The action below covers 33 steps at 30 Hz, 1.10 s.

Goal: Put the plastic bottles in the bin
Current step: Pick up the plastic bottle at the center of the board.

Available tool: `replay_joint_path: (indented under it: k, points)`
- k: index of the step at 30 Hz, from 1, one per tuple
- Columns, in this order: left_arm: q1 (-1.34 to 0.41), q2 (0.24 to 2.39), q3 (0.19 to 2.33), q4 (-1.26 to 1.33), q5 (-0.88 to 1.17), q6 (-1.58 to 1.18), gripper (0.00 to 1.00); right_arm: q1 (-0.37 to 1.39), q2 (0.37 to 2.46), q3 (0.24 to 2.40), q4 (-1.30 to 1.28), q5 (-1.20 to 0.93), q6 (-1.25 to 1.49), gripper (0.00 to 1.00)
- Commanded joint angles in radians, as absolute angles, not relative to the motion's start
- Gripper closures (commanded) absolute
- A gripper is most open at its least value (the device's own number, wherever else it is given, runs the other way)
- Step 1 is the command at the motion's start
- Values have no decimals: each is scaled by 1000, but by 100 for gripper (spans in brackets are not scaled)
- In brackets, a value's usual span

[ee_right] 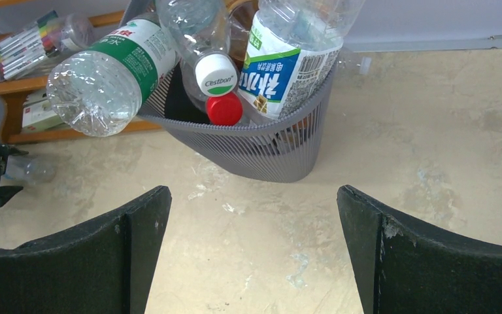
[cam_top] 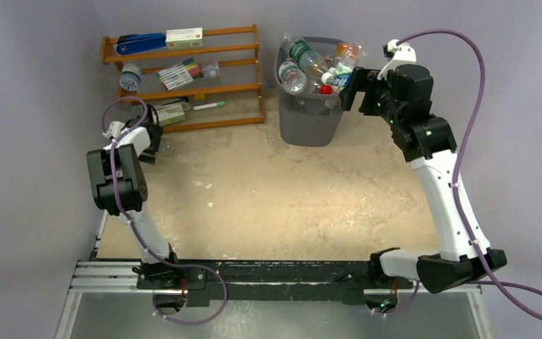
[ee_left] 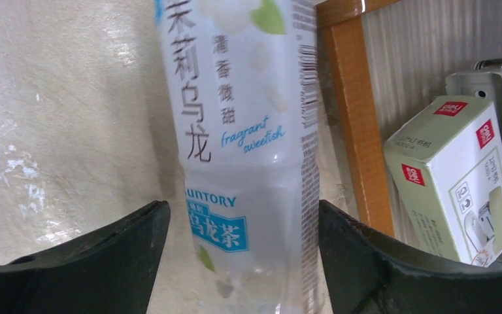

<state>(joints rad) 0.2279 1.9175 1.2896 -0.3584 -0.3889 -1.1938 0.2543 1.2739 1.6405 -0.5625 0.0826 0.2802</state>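
Observation:
A clear plastic bottle (ee_left: 248, 131) with a white label and blue print lies on the table beside the shelf rack. My left gripper (ee_left: 242, 209) straddles its lower body with the jaws open. The left finger stands apart from the bottle and the right finger (ee_left: 346, 248) is at the label's edge. The grey wire bin (cam_top: 310, 120) at the back is heaped above its rim with several bottles, among them a green-labelled one (ee_right: 114, 72) and a blue-labelled one (ee_right: 281, 75). My right gripper (ee_right: 253, 196) hangs open and empty just right of the bin (ee_right: 261, 154).
The brown wooden shelf rack (cam_top: 183, 78) stands at the back left with markers (cam_top: 180, 73) and a blue stapler (cam_top: 141, 44). Its orange post (ee_left: 359, 131) and a green-white box (ee_left: 454, 173) are just right of the left gripper.

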Motion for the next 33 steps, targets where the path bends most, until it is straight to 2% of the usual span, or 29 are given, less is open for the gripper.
replay_joint_path:
  k: [1,4,6,9,14,20,27,33]
  points:
    - [233,1878,1263,-329,-392,-1189,28,252,1276,1628,-492,48,277,0]
    - [234,1824,1196,-293,-375,-1170,52,252,1273,1611,-479,31,285,0]
    - [233,1802,1180,-305,-348,-1145,64,252,1267,1601,-474,22,293,0]
    - [223,1740,1138,-310,-306,-1111,70,252,1255,1594,-477,1,307,0]
    - [168,1595,1065,-347,-265,-1035,69,253,1207,1573,-485,-21,343,0]
    - [-45,1430,1023,-427,-219,-930,68,254,1135,1522,-501,-103,392,0]
    - [-353,1289,1056,-479,-143,-876,67,254,1082,1446,-512,-300,446,0]
    - [-516,1260,1104,-351,89,-872,65,254,1069,1400,-447,-535,524,0]
